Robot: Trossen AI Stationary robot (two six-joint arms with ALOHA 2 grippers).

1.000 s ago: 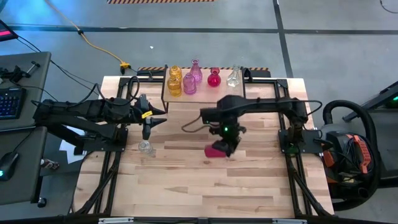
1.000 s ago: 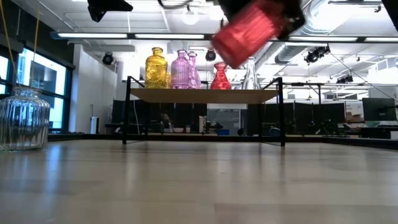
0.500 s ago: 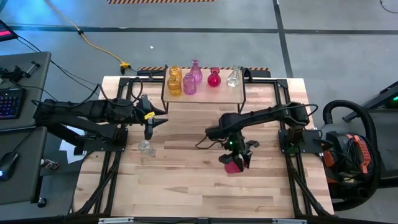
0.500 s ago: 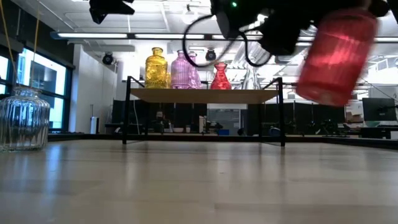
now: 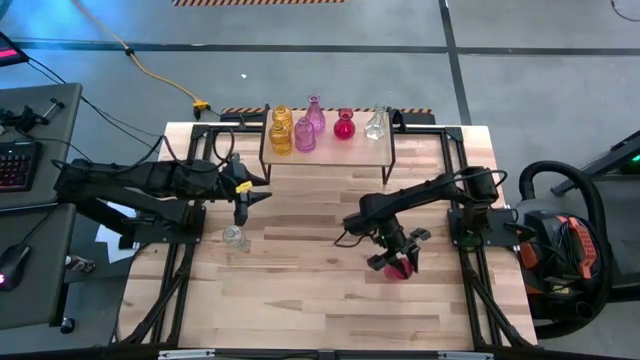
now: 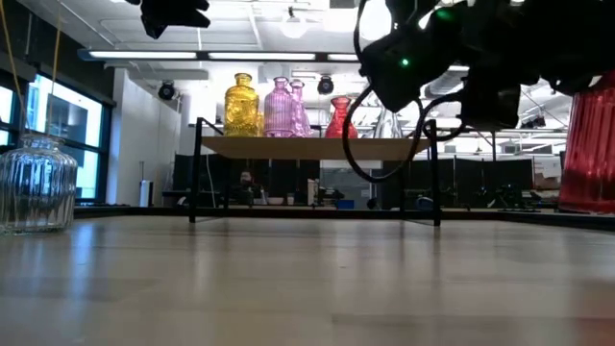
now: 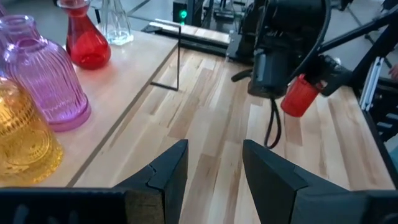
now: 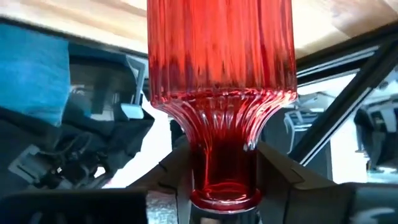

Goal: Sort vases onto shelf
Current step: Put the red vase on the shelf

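My right gripper (image 5: 392, 258) is over the near right part of the table, starting to open around a red ribbed vase (image 5: 401, 268), which also shows at the low view's right edge (image 6: 591, 149). The shelf (image 5: 340, 148) stands at the far edge and carries two yellow vases (image 5: 281, 131), two pink ones (image 5: 306, 134), a red one (image 5: 344, 124) and a clear one (image 5: 375, 123), all upright on their bases. A clear ribbed vase (image 5: 234, 237) stands on the table at the left. My left gripper (image 5: 243, 202) hovers open just beyond it. My right gripper has the red vase's narrow neck (image 8: 225, 165) between its two fingers (image 8: 177, 177), close to the mouth. The ribbed body (image 8: 221, 50) reaches out beyond the fingertips, in line with them. Whether the base touches the table, I cannot tell.
Bare wood lies between the shelf and the near edge. Black frame rails run along the table's left and right sides (image 5: 470, 225). A desk with a keyboard (image 5: 15, 165) stands off the table's left side.
My right gripper has carried the red vase from the table's middle toward the right and near edges and downward. In the low view the vase goes from high and tilted at centre to low and nearly upright at the right edge. The gripper has begun to open.
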